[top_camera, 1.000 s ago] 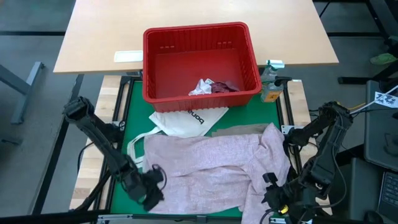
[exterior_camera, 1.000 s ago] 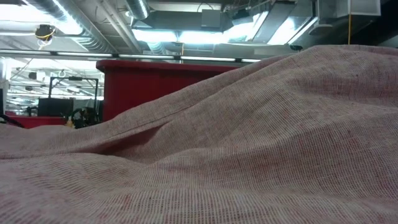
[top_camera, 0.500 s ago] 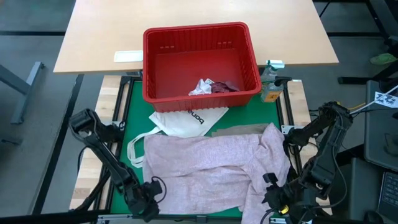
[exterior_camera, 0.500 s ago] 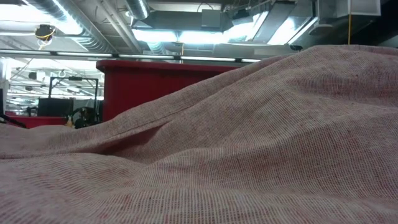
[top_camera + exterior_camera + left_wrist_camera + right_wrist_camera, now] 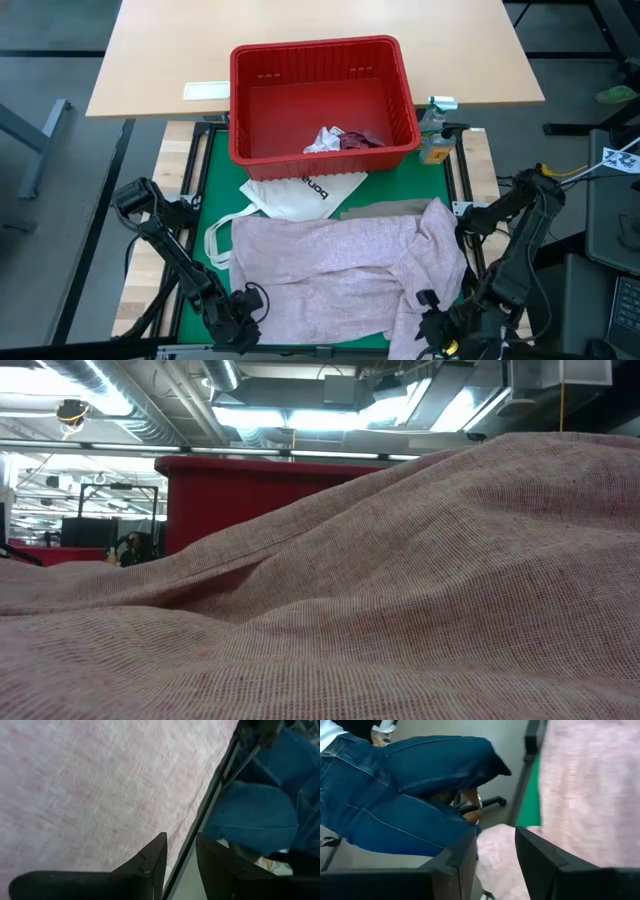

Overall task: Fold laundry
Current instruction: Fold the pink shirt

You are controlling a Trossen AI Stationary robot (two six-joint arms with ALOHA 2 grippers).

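The mottled pink cloth garment [image 5: 330,275] lies spread and unfolded; both grippers' fingers [image 5: 155,857] at 6 o'clock stand narrowly apart, holding nothing.

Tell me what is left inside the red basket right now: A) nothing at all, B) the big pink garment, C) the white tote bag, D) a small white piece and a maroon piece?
D: the high view shows a small white piece and a maroon piece lying on the floor of the red basket.
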